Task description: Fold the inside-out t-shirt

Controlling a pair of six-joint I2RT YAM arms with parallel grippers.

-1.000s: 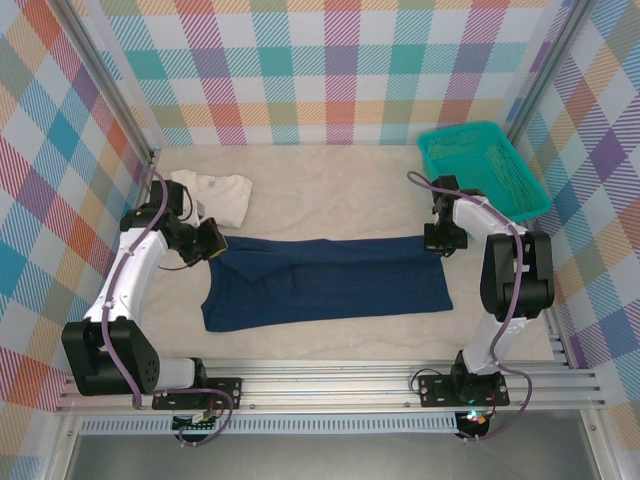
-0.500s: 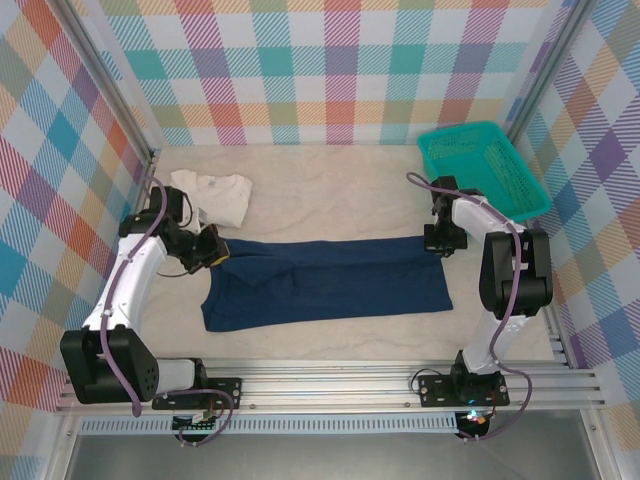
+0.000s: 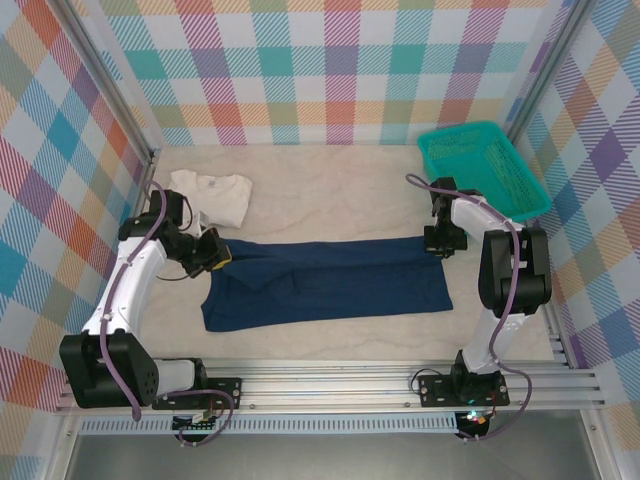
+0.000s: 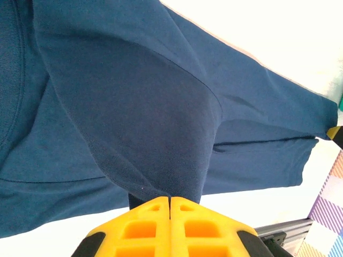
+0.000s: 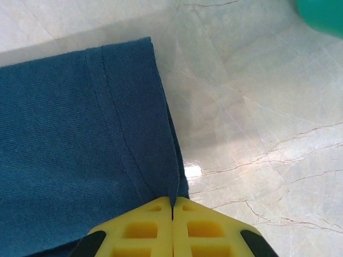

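At nine and three o'clock, my left gripper (image 3: 212, 252) and right gripper (image 3: 441, 246) clench the inside-out t-shirt (image 3: 330, 285) by its far edge, mid-fold; next, both should sweep evenly toward six.

a teal plastic basket (image 3: 500, 175) sits in the far right corner of my desk (image 3: 330, 190), set at a slant to the walls, with mesh sides. on my far left lies a cream white shirt (image 3: 216, 194), loosely folded, close to the left wall and well apart from the basket. the desk is pale and stone-like, with thin veins that show up close on my right. checked walls (image 3: 330, 70) in pink, teal, orange and blue stand on three sides. a ribbed metal rail (image 3: 330, 385) runs along the near edge.
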